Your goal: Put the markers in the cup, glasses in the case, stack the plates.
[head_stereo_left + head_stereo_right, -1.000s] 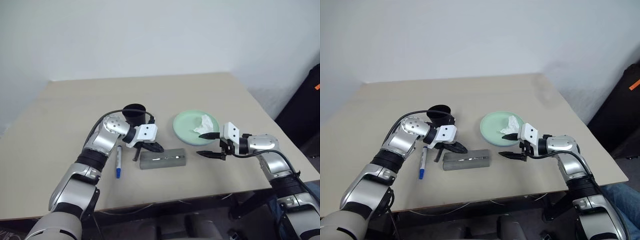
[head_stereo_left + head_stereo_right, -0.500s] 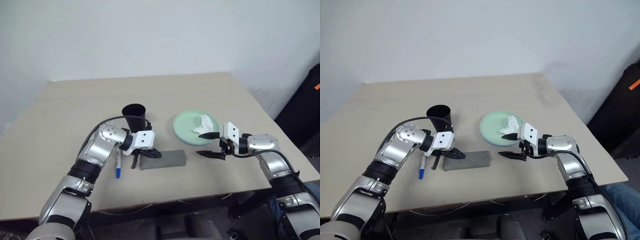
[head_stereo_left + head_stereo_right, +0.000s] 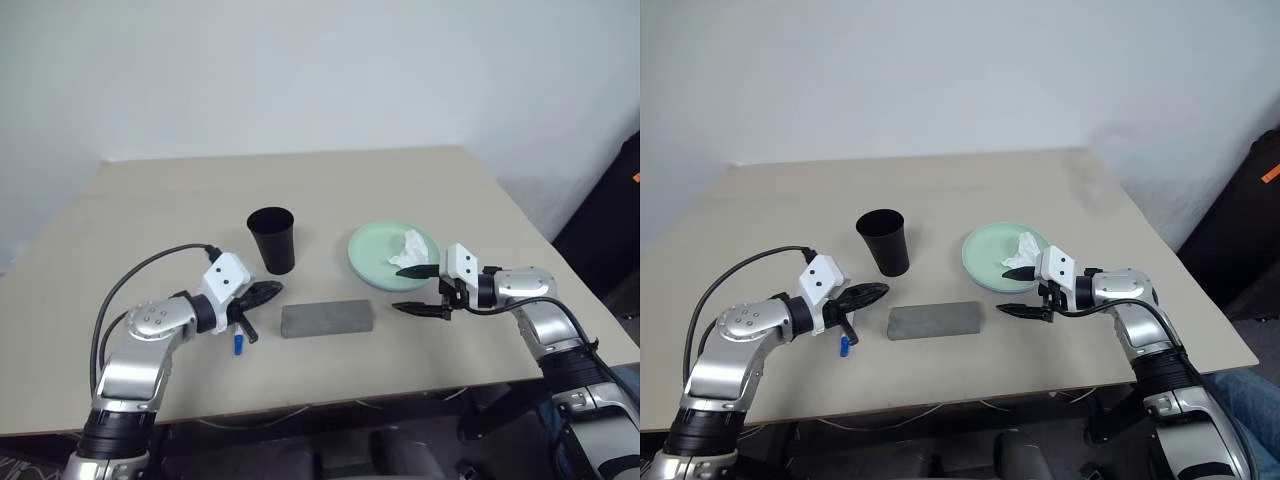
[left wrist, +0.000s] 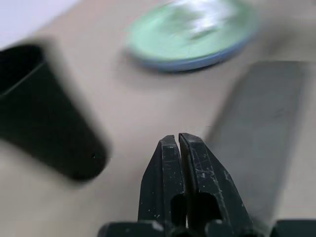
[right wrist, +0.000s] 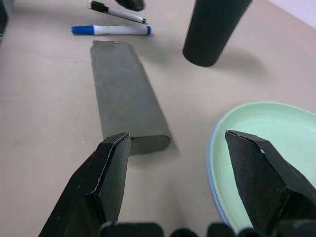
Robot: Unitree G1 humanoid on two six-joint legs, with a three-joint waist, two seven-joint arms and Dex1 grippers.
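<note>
Since a second ago the case point(image 3: 327, 319) has been closed and the left gripper point(image 3: 262, 292), fingers pressed together and empty, has drawn back beside the markers point(image 5: 109, 30) near the cup point(image 3: 271, 239), while the right gripper point(image 3: 413, 290) waits spread by the plates point(image 3: 372, 253); no lettering is legible.

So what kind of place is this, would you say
Probably a lab or office corner set up for robot tests: a plain tan table against a bare white wall, carrying just a few props: a black cup, a grey case and stacked plates.
</note>
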